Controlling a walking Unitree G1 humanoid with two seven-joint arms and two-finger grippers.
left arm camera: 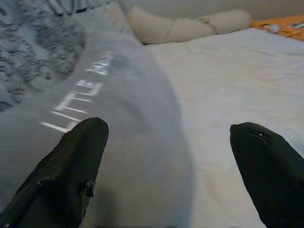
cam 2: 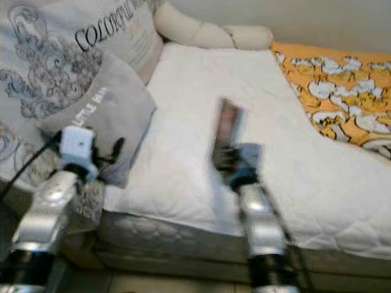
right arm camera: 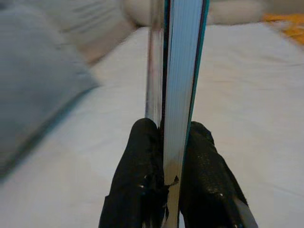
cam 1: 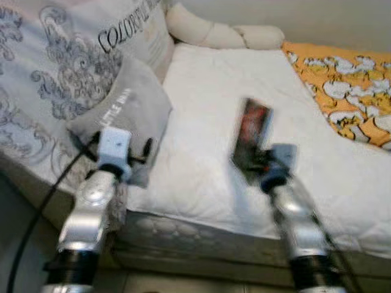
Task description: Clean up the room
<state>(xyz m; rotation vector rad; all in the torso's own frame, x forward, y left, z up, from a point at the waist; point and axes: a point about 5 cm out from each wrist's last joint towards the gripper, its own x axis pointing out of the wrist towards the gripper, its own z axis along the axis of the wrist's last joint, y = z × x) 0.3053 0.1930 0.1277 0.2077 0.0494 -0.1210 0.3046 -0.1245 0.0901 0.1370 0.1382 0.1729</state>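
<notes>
Right gripper (right arm camera: 164,178) jaws clamped on upright book (right arm camera: 183,71), left gripper (left arm camera: 171,166) jaws spread before grey pillow (left arm camera: 128,142)

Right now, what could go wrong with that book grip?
The right claw pinches only the bottom edge of the upright book, so it may tip or slip onto the bed. The left claw is open beside the grey pillow and could snag or push it.

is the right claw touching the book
Touching. In the right wrist view both fingers of the right claw press against the upright book from either side.
</notes>
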